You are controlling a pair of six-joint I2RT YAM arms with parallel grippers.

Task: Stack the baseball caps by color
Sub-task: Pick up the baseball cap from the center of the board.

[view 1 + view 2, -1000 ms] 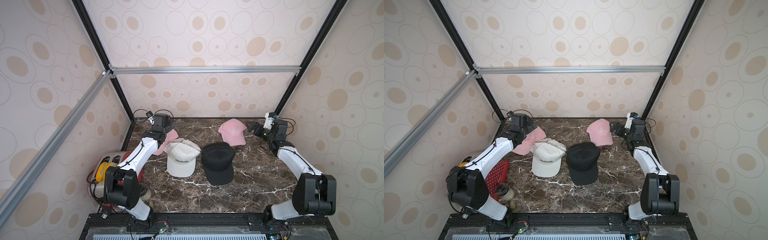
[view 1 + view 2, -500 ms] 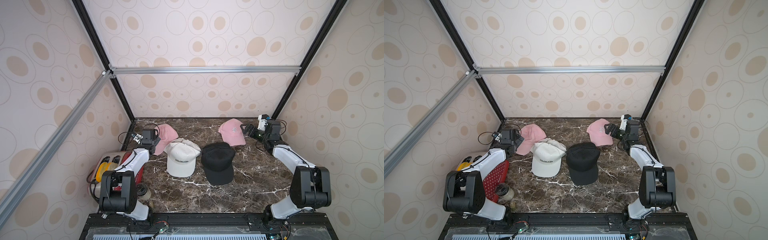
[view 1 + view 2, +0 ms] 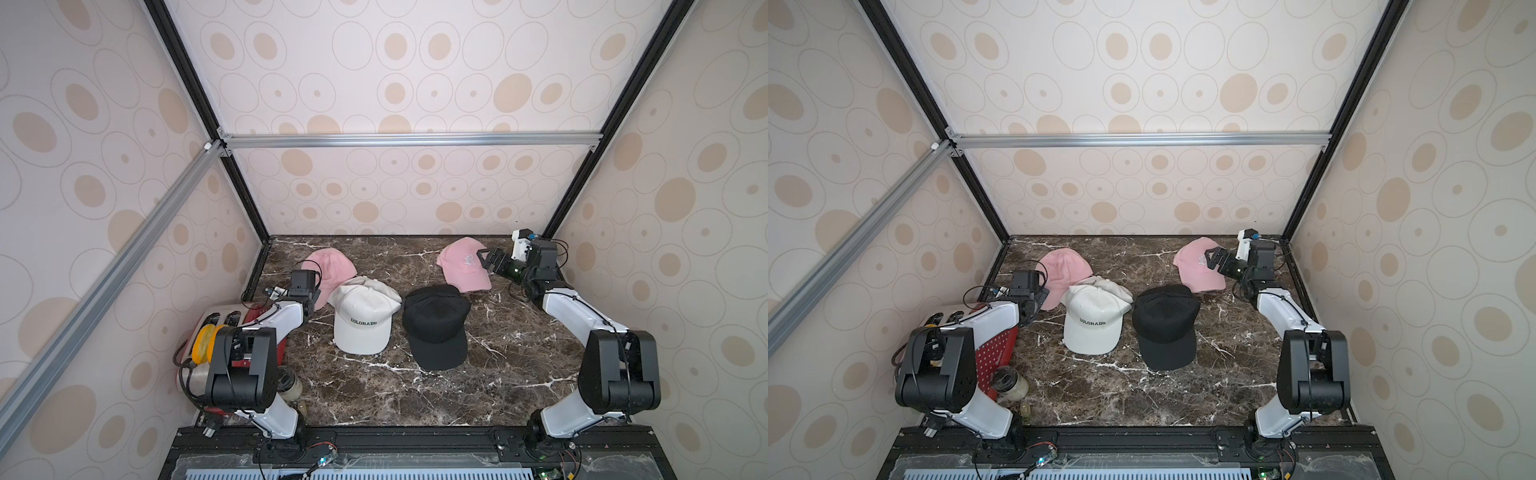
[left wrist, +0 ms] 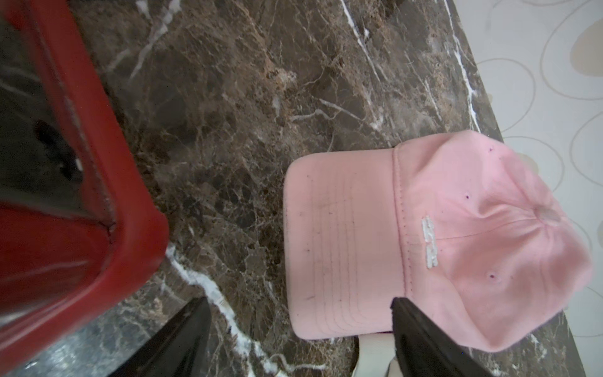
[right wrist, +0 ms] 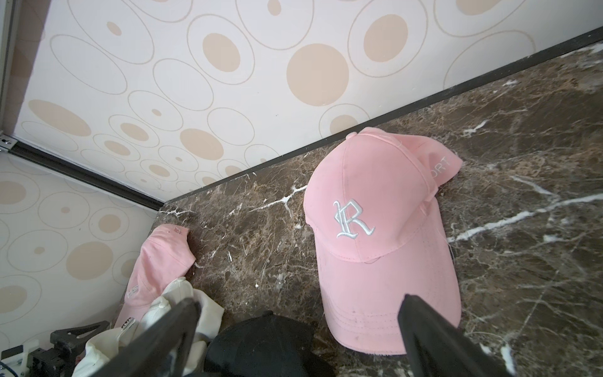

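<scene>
**Both arms turn to the pink caps**

Since a second ago the left gripper (image 4: 298, 303) has drawn back off the left pink cap (image 3: 330, 266) to its brim end, jaws apart and empty. The right gripper (image 3: 483, 259), jaws wide, has swung to face the right pink cap (image 3: 459, 270). Those two lie well apart at the table's (image 3: 415, 395) rear, so pink is likely the colour still unstacked. White caps (image 3: 361, 320) and black caps (image 3: 434, 324) sit piled mid-table; I cannot count how many each pile holds.
</scene>
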